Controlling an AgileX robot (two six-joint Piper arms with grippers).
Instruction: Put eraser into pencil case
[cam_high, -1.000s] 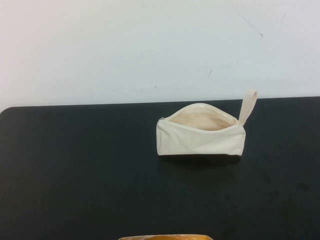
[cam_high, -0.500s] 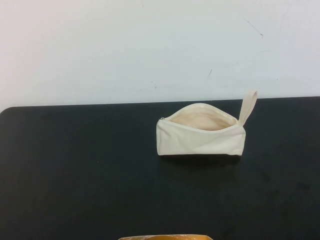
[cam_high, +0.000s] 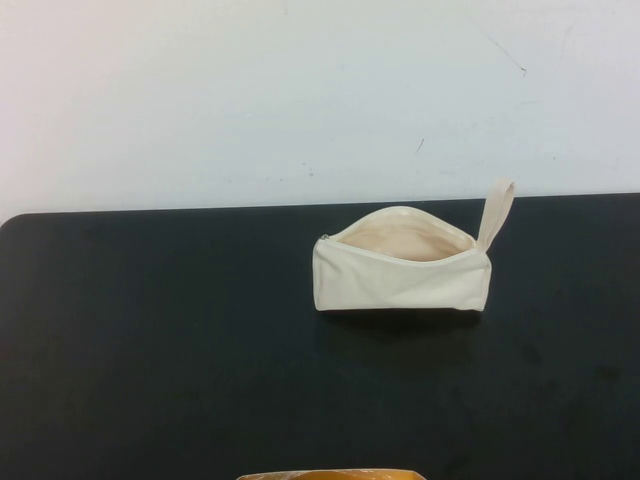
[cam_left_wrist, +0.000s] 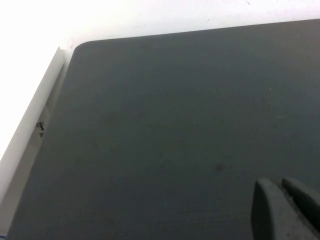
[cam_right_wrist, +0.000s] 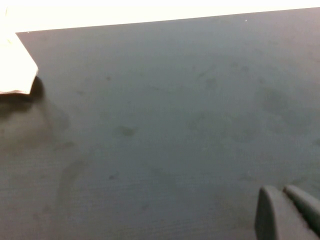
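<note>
Pencil case sits unzipped right of table centre in the high view; no eraser visible. Left gripper, fingertips together, sees bare mat. Right gripper, likewise closed and empty, is nearer the pouch.

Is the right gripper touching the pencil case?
Apart. The right wrist view shows bare black table between the right gripper and the pencil case corner.
</note>
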